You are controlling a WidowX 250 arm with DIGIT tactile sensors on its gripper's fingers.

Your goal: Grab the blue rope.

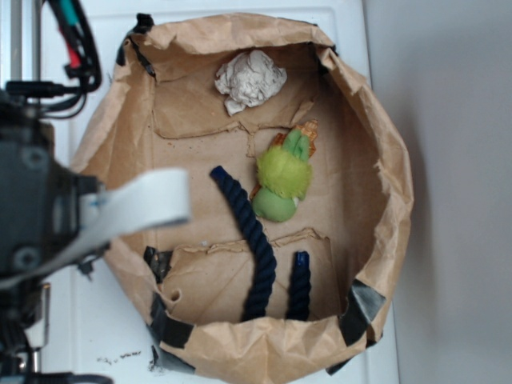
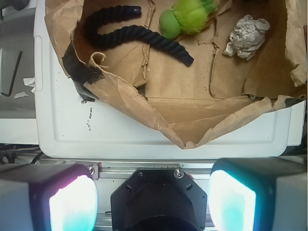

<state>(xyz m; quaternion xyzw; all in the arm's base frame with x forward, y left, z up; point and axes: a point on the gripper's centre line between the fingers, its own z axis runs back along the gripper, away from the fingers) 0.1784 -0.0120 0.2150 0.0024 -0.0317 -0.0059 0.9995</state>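
Note:
The blue rope (image 1: 252, 232) is thick, dark navy and twisted. It lies bent in a U on the floor of a brown paper basin (image 1: 384, 184), with its brighter blue tip (image 1: 300, 260) near the front wall. It also shows at the top of the wrist view (image 2: 139, 33). My gripper (image 2: 153, 192) is open and empty, its two pads wide apart. It is outside the basin, back over the white board and far from the rope. In the exterior view the gripper (image 1: 140, 210) is a blurred shape at the basin's left rim.
A green plush toy (image 1: 284, 180) lies right beside the rope, also seen in the wrist view (image 2: 190, 14). A crumpled white paper ball (image 1: 250, 78) sits at the basin's far side. The crumpled paper wall (image 2: 144, 103) stands between gripper and rope. Black tape (image 2: 79, 70) patches the rim.

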